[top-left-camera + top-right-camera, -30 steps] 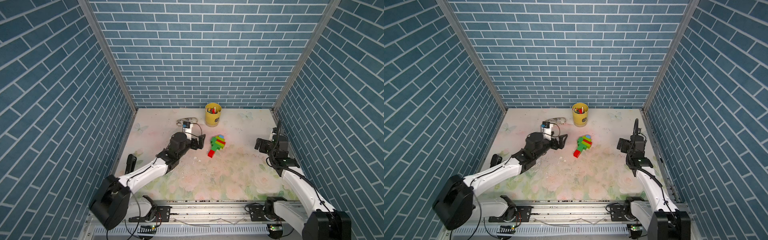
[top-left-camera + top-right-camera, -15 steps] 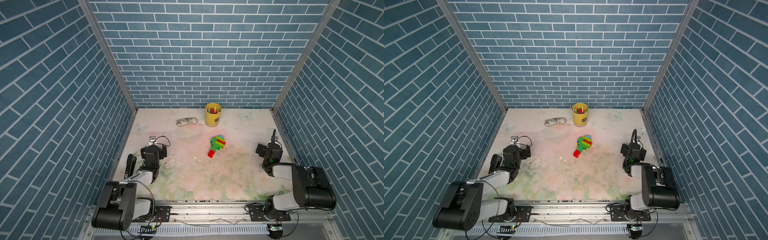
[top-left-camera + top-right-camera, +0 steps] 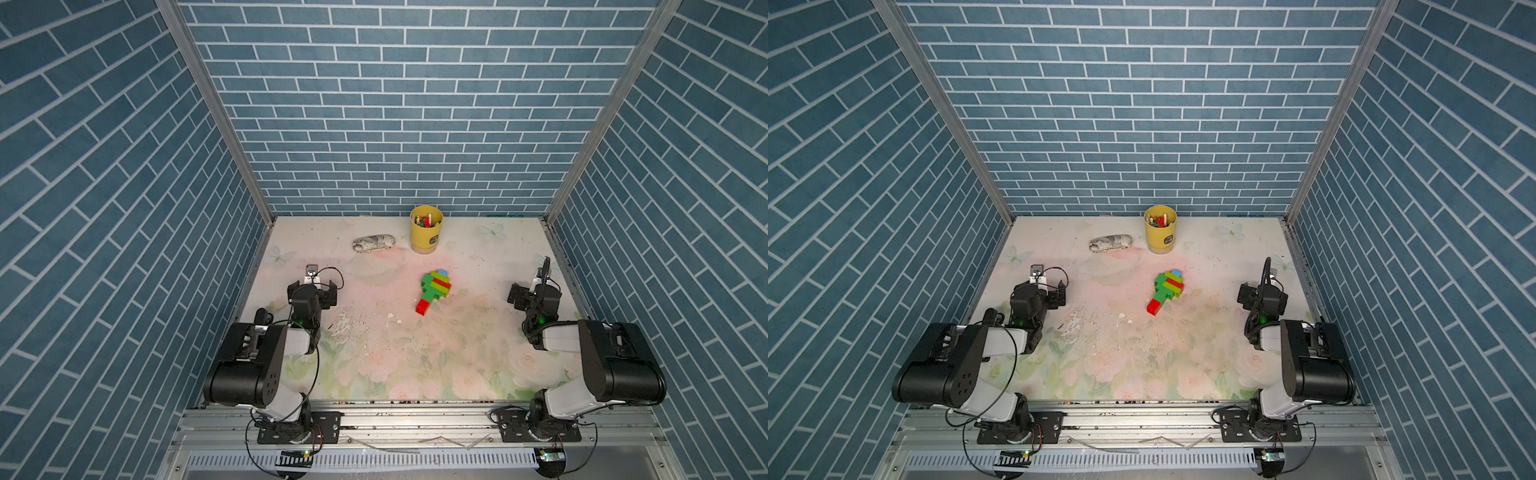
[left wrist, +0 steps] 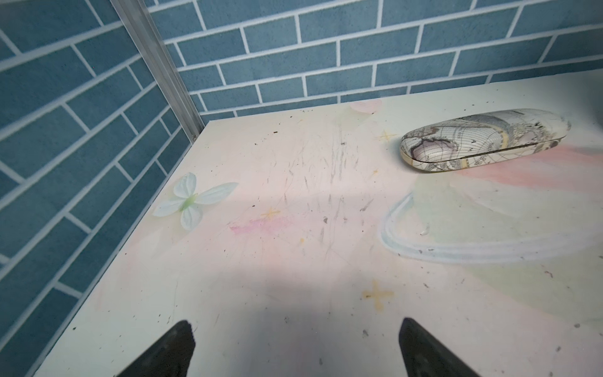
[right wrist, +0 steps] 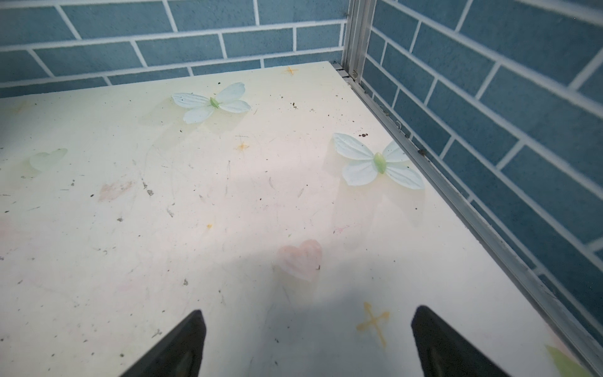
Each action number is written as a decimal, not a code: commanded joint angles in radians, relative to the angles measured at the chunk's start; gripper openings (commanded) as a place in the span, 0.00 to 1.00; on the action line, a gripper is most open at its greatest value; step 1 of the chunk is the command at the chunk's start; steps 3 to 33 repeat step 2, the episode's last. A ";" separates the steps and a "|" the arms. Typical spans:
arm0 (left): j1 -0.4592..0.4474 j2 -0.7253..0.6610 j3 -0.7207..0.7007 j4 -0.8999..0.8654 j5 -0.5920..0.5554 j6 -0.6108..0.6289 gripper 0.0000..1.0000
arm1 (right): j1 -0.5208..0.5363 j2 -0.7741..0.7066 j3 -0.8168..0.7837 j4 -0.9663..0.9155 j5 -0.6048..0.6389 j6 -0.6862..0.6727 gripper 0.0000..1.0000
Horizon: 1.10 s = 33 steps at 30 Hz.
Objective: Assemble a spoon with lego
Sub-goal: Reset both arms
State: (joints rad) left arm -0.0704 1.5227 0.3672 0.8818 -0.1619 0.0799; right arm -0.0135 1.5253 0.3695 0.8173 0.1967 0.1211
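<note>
Spoon [image 3: 434, 291] lies flat mid-table [image 3: 415, 357], free of both arms. Red stem end points to 7 o'clock, light-blue tip to 1.

Assembly looks finished, though the brick seating is too small to confirm.

Left gripper [image 3: 312, 284] sits at its 9 o'clock and right gripper [image 3: 534, 293] at its 3. Both are well apart from it, fingers spread and empty, probably to keep clear.

Yellow cup [image 3: 426, 237] stands at 12.

Place: a robot test cell, of the kind found in a lab.
Walls: blue brick-print panels [image 3: 395, 104] close the left, right and far sides, joined at the far corners by bare aluminium posts [image 3: 214, 112].
Near edge: an aluminium rail [image 3: 415, 419] carries the bolted bases of the left arm [image 3: 257, 365] and the right arm [image 3: 615, 365], with exposed cables.
Surface: a flower-printed tabletop [image 3: 415, 365], scuffed and speckled.
</note>
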 commanded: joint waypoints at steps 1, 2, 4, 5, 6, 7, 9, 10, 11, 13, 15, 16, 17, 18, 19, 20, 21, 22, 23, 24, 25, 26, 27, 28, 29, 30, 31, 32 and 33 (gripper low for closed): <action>0.010 0.007 0.008 0.004 0.023 0.007 0.99 | -0.003 0.002 0.019 0.033 -0.010 -0.044 0.99; 0.006 -0.004 0.002 0.000 0.020 0.009 0.99 | -0.002 0.003 0.019 0.032 -0.009 -0.044 0.99; 0.006 -0.004 0.002 0.000 0.020 0.009 0.99 | -0.002 0.003 0.019 0.032 -0.009 -0.044 0.99; 0.006 -0.004 0.002 0.000 0.020 0.009 0.99 | -0.002 0.003 0.019 0.032 -0.009 -0.044 0.99; 0.006 -0.004 0.002 0.000 0.020 0.009 0.99 | -0.002 0.003 0.019 0.032 -0.009 -0.044 0.99; 0.006 -0.004 0.002 0.000 0.020 0.009 0.99 | -0.002 0.003 0.019 0.032 -0.009 -0.044 0.99; 0.006 -0.004 0.002 0.000 0.020 0.009 0.99 | -0.002 0.003 0.019 0.032 -0.009 -0.044 0.99; 0.006 -0.004 0.002 0.000 0.020 0.009 0.99 | -0.002 0.003 0.019 0.032 -0.009 -0.044 0.99; 0.006 -0.004 0.002 0.000 0.020 0.009 0.99 | -0.002 0.003 0.019 0.032 -0.009 -0.044 0.99; 0.006 -0.004 0.002 0.000 0.020 0.009 0.99 | -0.002 0.003 0.019 0.032 -0.009 -0.044 0.99; 0.006 -0.004 0.002 0.000 0.020 0.009 0.99 | -0.002 0.003 0.019 0.032 -0.009 -0.044 0.99; 0.006 -0.004 0.002 0.000 0.020 0.009 0.99 | -0.002 0.003 0.019 0.032 -0.009 -0.044 0.99; 0.006 -0.004 0.002 0.000 0.020 0.009 0.99 | -0.002 0.003 0.019 0.032 -0.009 -0.044 0.99; 0.006 -0.004 0.002 0.000 0.020 0.009 0.99 | -0.002 0.003 0.019 0.032 -0.009 -0.044 0.99; 0.006 -0.004 0.002 0.000 0.020 0.009 0.99 | -0.002 0.003 0.019 0.032 -0.009 -0.044 0.99; 0.006 -0.004 0.002 0.000 0.020 0.009 0.99 | -0.002 0.003 0.019 0.032 -0.009 -0.044 0.99; 0.006 -0.004 0.002 0.000 0.020 0.009 0.99 | -0.002 0.003 0.019 0.032 -0.009 -0.044 0.99; 0.006 -0.004 0.002 0.000 0.020 0.009 0.99 | -0.002 0.003 0.019 0.032 -0.009 -0.044 0.99; 0.006 -0.004 0.002 0.000 0.020 0.009 0.99 | -0.002 0.003 0.019 0.032 -0.009 -0.044 0.99; 0.006 -0.004 0.002 0.000 0.020 0.009 0.99 | -0.002 0.003 0.019 0.032 -0.009 -0.044 0.99; 0.006 -0.004 0.002 0.000 0.020 0.009 0.99 | -0.002 0.003 0.019 0.032 -0.009 -0.044 0.99; 0.006 -0.004 0.002 0.000 0.020 0.009 0.99 | -0.002 0.003 0.019 0.032 -0.009 -0.044 0.99; 0.006 -0.004 0.002 0.000 0.020 0.009 0.99 | -0.002 0.003 0.019 0.032 -0.009 -0.044 0.99; 0.006 -0.004 0.002 0.000 0.020 0.009 0.99 | -0.002 0.003 0.019 0.032 -0.009 -0.044 0.99; 0.006 -0.004 0.002 0.000 0.020 0.009 0.99 | -0.002 0.003 0.019 0.032 -0.009 -0.044 0.99; 0.006 -0.004 0.002 0.000 0.020 0.009 0.99 | -0.002 0.003 0.019 0.032 -0.009 -0.044 0.99; 0.006 -0.004 0.002 0.000 0.020 0.009 0.99 | -0.002 0.003 0.019 0.032 -0.009 -0.044 0.99; 0.006 -0.004 0.002 0.000 0.020 0.009 0.99 | -0.002 0.003 0.019 0.032 -0.009 -0.044 0.99; 0.006 -0.004 0.002 0.000 0.020 0.009 0.99 | -0.002 0.003 0.019 0.032 -0.009 -0.044 0.99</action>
